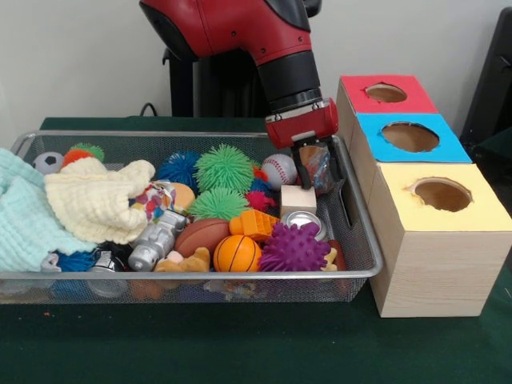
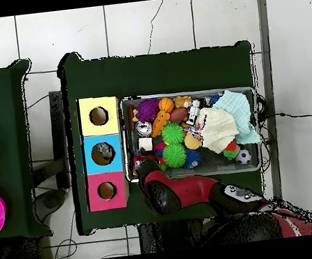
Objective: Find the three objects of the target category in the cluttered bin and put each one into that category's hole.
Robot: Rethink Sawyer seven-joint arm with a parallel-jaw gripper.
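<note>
My gripper (image 1: pixel 317 170) reaches down into the far right corner of the wire mesh bin (image 1: pixel 364 274). It is open, with its black fingers (image 1: pixel 301 172) either side of a clear packet (image 1: pixel 318 166) of coloured bits. A pale wooden block (image 1: pixel 298 200) lies just below, with a round tin (image 1: pixel 303 222) in front of it. Three boxes with holes stand right of the bin: red (image 1: pixel 386 93), blue (image 1: pixel 410 136) and yellow (image 1: pixel 442 194). In the overhead view the arm (image 2: pixel 167 188) hides the gripper at the bin's lower left corner (image 2: pixel 131 178).
The bin is crowded: green spiky balls (image 1: pixel 224 168), a purple spiky ball (image 1: pixel 294 248), a basketball (image 1: pixel 237 254), a football (image 1: pixel 202 234), a baseball (image 1: pixel 278 170), a grey figure (image 1: pixel 156 240), and cream (image 1: pixel 96 200) and pale blue (image 1: pixel 24 216) cloths at the left.
</note>
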